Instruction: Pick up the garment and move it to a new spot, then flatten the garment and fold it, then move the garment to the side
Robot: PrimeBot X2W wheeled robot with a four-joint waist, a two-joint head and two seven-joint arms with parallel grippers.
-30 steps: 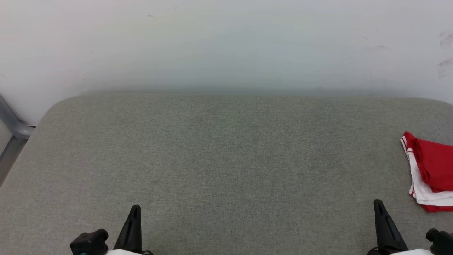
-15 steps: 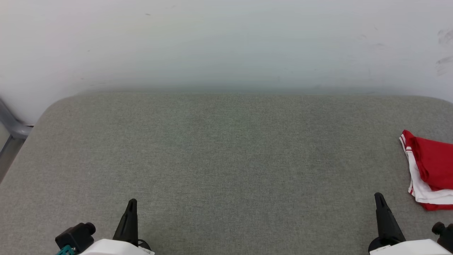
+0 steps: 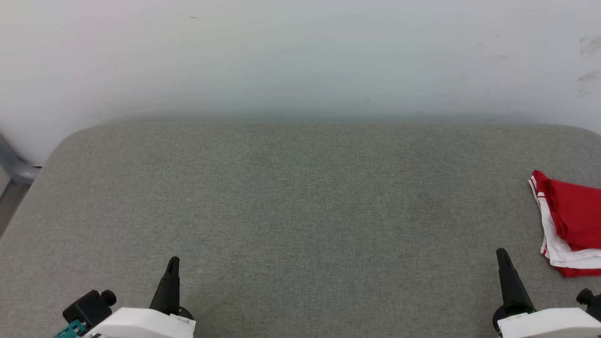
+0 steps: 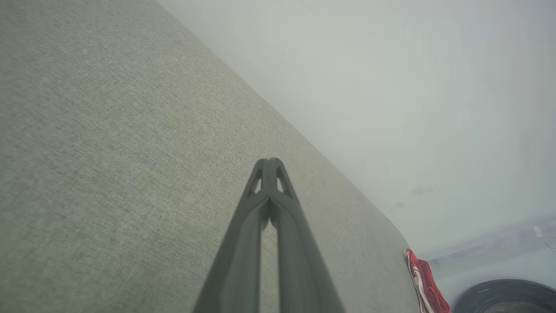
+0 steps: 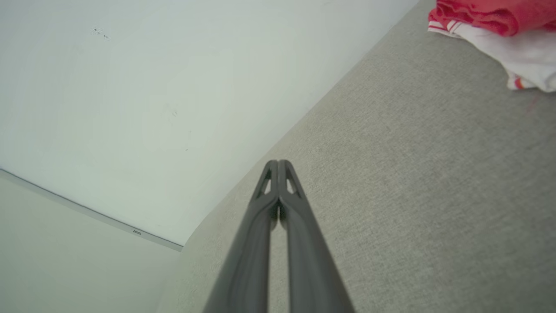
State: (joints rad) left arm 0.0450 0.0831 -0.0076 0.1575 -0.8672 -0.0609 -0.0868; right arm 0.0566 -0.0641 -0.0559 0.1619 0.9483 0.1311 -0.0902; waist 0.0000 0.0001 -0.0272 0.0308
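A grey fabric tabletop meets a white wall, with the garment at its right edge and the left hand and right hand both closed on nothing.

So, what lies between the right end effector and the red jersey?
Nothing: only bare grey fabric surface separates the right end effector from the red and white jersey. The head view and right wrist view both show this.

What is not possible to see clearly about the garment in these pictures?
Head view: the garment is cut off by the right edge, so its whole shape is unknown.
Right wrist view: the top edge cuts it, hiding any print.
Left wrist view: too small for detail; a dark round thing nearby is cut by the bottom edge.
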